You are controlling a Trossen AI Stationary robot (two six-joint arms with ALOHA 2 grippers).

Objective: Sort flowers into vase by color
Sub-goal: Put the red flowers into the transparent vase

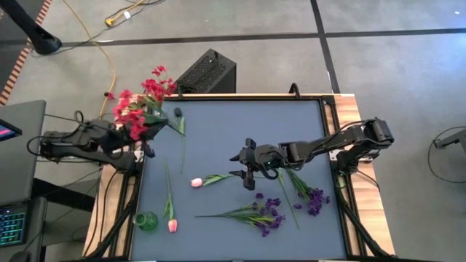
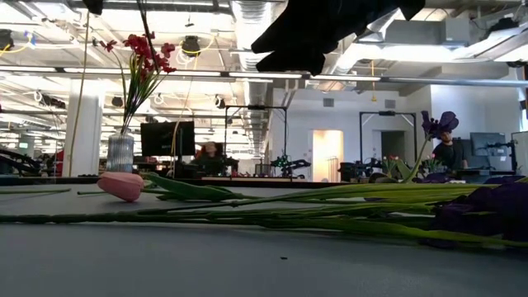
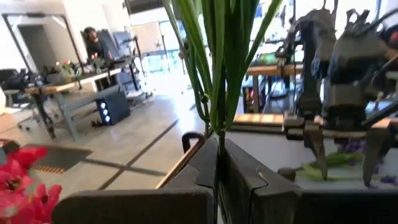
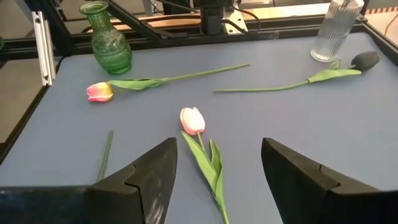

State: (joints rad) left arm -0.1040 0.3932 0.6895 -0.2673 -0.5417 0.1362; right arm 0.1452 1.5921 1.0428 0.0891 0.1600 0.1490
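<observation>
The red flowers (image 1: 142, 102) stand bunched at the table's far left corner, one bunch's green stems (image 3: 217, 68) pinched upright between dark fingers. One pink tulip (image 4: 193, 119) lies flat near the table's middle, its leafy stem trailing away from the bud. A second pink tulip (image 4: 99, 92) lies beside the green vase (image 4: 109, 38). Two purple bunches (image 1: 268, 216) lie flat toward the near right.

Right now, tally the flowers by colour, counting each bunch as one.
Red bunches, one in the left gripper: 2
Pink tulips: 2
Dark tulip: 1
Purple bunches: 2
Total: 7
</observation>
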